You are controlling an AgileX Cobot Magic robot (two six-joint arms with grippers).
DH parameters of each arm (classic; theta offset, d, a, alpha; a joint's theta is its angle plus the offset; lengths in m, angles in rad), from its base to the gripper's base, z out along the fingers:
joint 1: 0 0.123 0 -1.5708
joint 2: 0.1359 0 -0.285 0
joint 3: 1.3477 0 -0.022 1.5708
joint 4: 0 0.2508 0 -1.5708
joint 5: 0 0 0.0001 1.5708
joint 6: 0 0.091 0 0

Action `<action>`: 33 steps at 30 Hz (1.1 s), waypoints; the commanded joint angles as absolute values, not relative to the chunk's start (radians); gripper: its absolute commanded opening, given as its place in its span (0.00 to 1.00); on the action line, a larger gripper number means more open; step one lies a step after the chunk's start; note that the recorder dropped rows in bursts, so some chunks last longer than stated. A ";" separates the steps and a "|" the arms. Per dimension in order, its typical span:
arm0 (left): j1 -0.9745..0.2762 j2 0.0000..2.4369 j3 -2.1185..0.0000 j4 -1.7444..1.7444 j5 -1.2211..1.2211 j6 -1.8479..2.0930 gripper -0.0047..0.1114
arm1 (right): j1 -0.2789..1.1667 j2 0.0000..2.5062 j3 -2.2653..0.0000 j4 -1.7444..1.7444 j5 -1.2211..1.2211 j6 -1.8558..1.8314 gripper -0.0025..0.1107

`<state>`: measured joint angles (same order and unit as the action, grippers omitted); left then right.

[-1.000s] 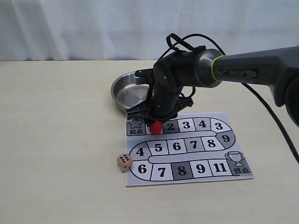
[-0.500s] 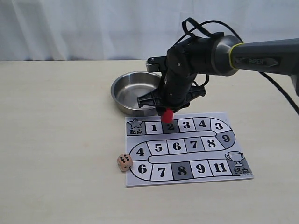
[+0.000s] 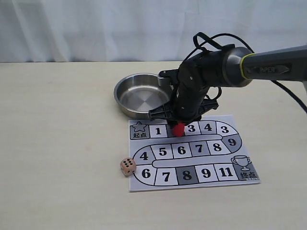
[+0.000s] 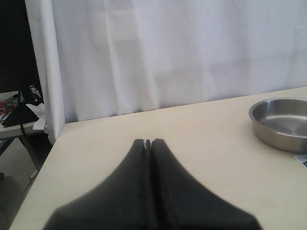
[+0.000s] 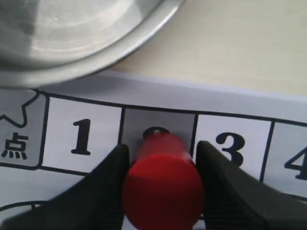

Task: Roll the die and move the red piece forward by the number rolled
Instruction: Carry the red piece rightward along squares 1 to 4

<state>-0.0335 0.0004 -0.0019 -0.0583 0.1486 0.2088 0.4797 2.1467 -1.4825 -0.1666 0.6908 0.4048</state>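
The right hand [image 5: 160, 152] clasped the red piece [image 5: 163, 191] over the game board's [image 3: 192, 186] second square, while the left hand [image 4: 148, 142] sat closed.

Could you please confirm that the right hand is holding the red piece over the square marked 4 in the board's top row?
Not quite. The right hand holds the red piece over the grey square between 1 and 3 in the board's top row, not over 4. The right wrist view shows this most clearly.
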 commanded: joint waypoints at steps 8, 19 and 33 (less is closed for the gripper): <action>-0.035 0.000 0.000 -0.057 0.143 0.205 0.04 | 0.455 2.121 -1.495 -0.226 0.716 0.405 0.06; -0.035 0.000 0.000 -0.054 0.143 0.205 0.04 | 0.393 2.117 -1.457 -0.185 0.693 0.397 0.06; -0.035 0.000 0.000 -0.054 0.143 0.205 0.04 | 0.373 2.051 -1.454 -0.252 0.677 0.407 0.06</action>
